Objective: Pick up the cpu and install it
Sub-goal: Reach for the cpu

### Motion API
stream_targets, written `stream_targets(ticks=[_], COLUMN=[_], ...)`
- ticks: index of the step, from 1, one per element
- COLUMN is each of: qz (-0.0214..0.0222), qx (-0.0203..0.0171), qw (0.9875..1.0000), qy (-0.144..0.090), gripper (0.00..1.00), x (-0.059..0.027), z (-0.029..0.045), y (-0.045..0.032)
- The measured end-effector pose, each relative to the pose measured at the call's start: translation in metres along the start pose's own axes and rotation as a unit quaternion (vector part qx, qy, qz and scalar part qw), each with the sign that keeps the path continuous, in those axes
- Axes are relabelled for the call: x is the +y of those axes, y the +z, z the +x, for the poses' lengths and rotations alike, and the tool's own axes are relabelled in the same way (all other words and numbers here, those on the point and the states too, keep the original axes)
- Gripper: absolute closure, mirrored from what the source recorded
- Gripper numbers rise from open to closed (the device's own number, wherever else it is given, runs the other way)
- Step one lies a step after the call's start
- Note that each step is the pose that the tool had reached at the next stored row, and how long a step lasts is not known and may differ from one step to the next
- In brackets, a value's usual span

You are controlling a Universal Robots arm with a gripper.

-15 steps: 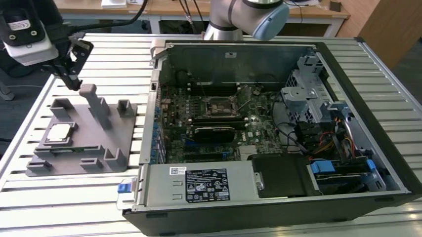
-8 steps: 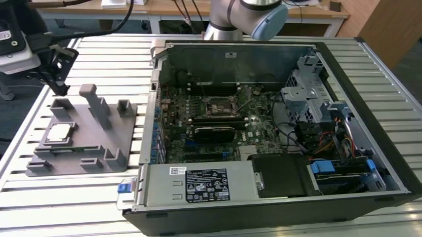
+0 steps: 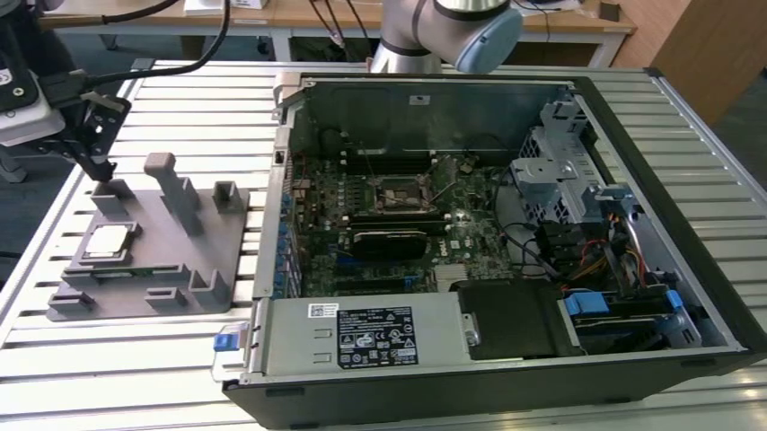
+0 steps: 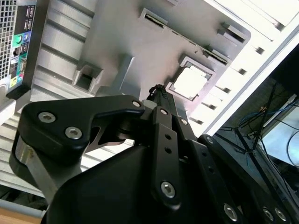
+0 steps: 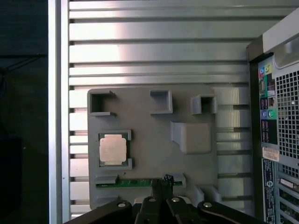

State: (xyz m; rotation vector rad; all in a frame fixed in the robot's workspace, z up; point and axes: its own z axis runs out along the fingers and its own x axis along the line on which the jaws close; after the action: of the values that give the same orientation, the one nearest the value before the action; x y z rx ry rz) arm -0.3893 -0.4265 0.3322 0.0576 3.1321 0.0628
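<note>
While the gripper (image 3: 106, 171) hangs at the exterior view's left, its fingers drawn together on nothing, the cpu (image 3: 108, 241) lies flat in a recess of the grey tray (image 3: 162, 247). It sits below and to one side of the fingertips, untouched. A tray post (image 3: 114, 193) stands just beneath the tips, and a green module (image 5: 135, 183) lies close by them. Farther right, the open computer case (image 3: 480, 395) holds the socket (image 3: 396, 191), well away from the fingers. Likely hazards: descending from this offset would strike post or module, and a skewed grasp could tilt the chip and harm the socket contacts.
</note>
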Motion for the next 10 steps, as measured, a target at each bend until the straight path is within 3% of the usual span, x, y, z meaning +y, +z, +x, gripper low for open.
stream_targets(ticks=[10], qz=[0.0], qx=[0.0003], qw=[1.0], qy=[-0.002], gripper=[0.89], x=[-0.0011], z=[0.028], y=[0.0029])
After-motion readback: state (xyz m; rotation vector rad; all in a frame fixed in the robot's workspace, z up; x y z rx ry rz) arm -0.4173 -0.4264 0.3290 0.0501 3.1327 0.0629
